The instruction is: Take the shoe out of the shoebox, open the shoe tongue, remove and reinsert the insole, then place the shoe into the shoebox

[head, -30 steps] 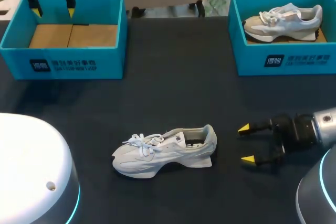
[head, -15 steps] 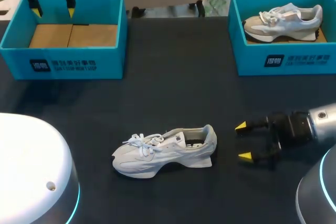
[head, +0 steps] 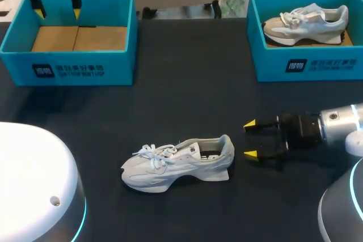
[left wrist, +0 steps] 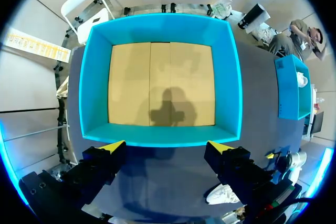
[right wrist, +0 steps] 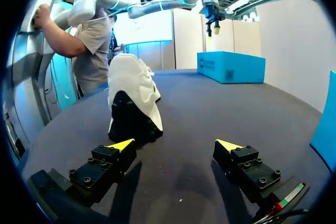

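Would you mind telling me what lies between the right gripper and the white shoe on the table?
Nothing: only bare dark table separates the open right gripper from the shoe, heel end nearest, as the head and right wrist views show.

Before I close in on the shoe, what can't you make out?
- Insole: head view shows only a dark opening in the shoe; seating unclear.
- Toe and laces: right wrist view, hidden behind the shoe's own heel.
- Left wrist view: shoe mostly hidden behind the left claw's finger.
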### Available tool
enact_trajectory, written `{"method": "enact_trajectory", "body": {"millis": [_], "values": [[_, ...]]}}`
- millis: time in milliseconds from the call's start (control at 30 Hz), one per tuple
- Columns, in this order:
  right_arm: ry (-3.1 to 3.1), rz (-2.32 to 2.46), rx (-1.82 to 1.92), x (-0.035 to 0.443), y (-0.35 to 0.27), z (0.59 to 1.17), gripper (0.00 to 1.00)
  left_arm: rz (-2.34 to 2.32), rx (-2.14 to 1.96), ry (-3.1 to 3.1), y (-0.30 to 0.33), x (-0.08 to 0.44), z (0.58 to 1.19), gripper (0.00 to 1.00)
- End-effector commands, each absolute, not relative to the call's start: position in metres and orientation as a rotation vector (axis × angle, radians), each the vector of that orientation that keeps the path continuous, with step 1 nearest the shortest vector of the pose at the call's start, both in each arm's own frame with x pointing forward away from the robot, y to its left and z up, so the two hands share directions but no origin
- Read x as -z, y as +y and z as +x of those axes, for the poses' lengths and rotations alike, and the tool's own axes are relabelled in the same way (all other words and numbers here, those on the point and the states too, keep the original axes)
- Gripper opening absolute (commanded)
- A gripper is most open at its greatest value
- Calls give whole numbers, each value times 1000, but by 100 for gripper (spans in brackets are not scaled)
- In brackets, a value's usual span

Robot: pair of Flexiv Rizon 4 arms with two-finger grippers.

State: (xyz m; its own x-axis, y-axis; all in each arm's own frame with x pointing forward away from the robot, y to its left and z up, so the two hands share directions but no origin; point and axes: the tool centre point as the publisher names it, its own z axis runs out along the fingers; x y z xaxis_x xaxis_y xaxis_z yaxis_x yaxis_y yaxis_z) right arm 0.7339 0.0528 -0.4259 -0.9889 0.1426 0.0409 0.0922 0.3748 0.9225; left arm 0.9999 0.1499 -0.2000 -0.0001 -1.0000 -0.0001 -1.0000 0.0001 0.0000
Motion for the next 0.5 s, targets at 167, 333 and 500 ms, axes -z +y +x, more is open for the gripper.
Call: {"method": "enact_trajectory", "body": {"millis": [167,333,500], "values": [[2571,219,-1715,427,55,736,100,-2221,0,2222,150,200,1000,100],[2559,185,-1727,425,52,734,100,-2221,0,2222,150,200,1000,100],[2573,173,-1733,416,41,728,100,-2221,0,2222,150,200,1000,100]]}}
